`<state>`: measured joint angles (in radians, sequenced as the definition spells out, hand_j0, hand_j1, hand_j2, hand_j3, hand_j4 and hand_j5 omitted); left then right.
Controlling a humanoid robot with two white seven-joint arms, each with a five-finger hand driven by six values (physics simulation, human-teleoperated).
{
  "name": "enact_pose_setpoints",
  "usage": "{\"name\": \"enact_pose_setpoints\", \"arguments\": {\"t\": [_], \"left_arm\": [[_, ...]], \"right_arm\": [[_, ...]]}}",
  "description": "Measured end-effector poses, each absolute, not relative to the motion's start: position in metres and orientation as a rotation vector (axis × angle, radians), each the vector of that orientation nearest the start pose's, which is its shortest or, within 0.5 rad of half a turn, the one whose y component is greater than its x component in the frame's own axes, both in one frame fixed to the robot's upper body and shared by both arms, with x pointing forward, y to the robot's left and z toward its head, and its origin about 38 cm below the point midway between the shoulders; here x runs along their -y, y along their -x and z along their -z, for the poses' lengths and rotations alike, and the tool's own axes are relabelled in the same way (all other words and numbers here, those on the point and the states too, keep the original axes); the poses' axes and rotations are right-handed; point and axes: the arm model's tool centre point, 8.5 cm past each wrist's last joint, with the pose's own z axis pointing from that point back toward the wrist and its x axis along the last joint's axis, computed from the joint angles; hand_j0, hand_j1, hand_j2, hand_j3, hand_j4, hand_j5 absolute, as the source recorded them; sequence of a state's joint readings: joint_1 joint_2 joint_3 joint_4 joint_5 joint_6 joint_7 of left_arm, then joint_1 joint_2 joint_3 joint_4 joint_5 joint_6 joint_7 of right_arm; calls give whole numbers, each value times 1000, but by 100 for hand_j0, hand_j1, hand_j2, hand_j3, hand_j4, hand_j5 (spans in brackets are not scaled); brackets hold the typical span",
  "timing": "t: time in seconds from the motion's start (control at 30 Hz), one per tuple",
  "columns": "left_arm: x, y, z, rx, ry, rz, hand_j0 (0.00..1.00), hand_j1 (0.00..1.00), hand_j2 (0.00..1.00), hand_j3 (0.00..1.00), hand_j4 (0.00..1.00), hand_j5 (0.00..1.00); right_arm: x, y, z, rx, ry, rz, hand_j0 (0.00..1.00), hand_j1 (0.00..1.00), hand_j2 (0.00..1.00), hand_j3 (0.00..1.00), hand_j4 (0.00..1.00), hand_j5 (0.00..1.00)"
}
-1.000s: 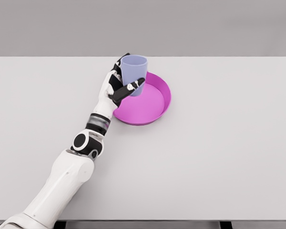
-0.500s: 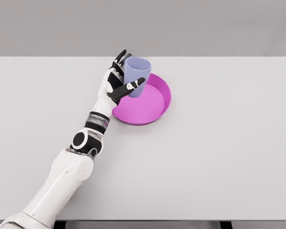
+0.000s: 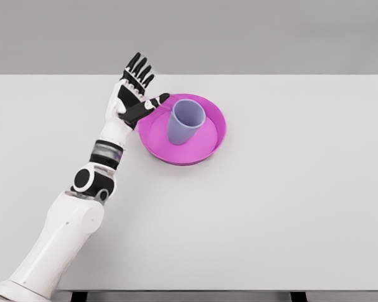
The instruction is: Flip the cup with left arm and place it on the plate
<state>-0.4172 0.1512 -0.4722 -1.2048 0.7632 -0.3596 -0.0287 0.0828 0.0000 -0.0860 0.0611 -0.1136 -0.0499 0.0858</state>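
The cup (image 3: 186, 121) stands mouth-up on the plate (image 3: 215, 139), just right of the left hand (image 3: 130, 100), whose fingers are spread, holding nothing. It is judged light, rigid, slippery; best gripped around its side wall.

A broad white table (image 3: 271, 207) fills most of the head view, its top matte and plain, the far edge meeting a grey wall. Directly on it sits one thing — a magenta plate (image 3: 211, 146), round with a raised rim, placed left of the middle and toward the far edge. The plate lies flat on the tabletop. At the near edge, two dark supports show just under the table's front — little else of them can be made out.
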Motion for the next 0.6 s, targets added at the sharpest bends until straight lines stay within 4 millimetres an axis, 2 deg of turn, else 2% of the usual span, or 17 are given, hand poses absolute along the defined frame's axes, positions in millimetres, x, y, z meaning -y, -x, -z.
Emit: {"name": "enact_pose_setpoints", "arguments": {"t": [0.23,0.33,0.47,0.6], "left_arm": [[-186,-467,-122,1786,530,-29,100,100,100,100,100,100],[-199,-468,-134,1838,427,119,100,100,100,100,100,100],[-229,-466,-156,1892,305,301,100,100,100,100,100,100],[-258,-457,-176,1926,109,573,100,100,100,100,100,100]], "right_arm": [[263,68,257,-76,15,207,100,100,100,100,100,100],[263,68,257,-76,16,207,100,100,100,100,100,100],[263,68,257,-76,15,206,100,100,100,100,100,100],[263,68,257,-76,16,206,100,100,100,100,100,100]]}}
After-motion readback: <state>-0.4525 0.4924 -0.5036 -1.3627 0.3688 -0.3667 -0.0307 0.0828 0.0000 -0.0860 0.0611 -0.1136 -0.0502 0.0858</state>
